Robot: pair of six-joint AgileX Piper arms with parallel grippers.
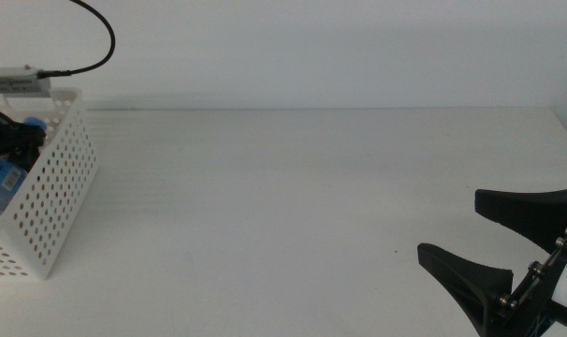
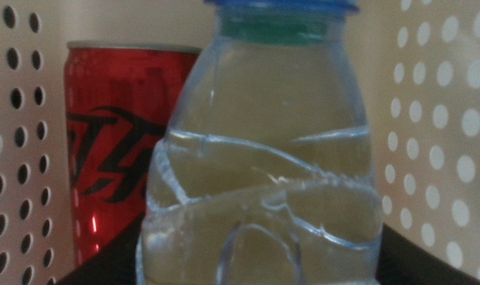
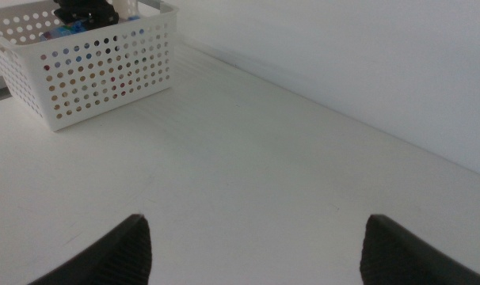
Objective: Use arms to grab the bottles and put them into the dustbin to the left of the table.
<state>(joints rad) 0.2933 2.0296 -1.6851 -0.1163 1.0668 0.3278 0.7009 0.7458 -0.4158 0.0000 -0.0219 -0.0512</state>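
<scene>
Fingers of the right gripper (image 1: 494, 245) spread wide, holding nothing, hovering high over the bare white table (image 1: 293, 206) at its near right corner; in the right wrist view both dark tips (image 3: 133, 245) sit far apart with only tabletop between them. Left gripper (image 1: 5, 139) is down inside the white perforated dustbin (image 1: 54, 197) at the table's far left edge, white wrist housing and black cable above the rim. Left fingers flank the clear water bottle (image 2: 264, 174), blue cap up, bottle upright and filling the left wrist view; dark finger edges show low at both sides of it, but contact can't be told, so grip state unclear. Red cola can (image 2: 117, 142) stands upright just behind and beside the bottle, inside the dustbin's holed walls. Middle view shows blue of the bottle label (image 1: 1, 183) within the dustbin. Yellow juice bottle not made out.
</scene>
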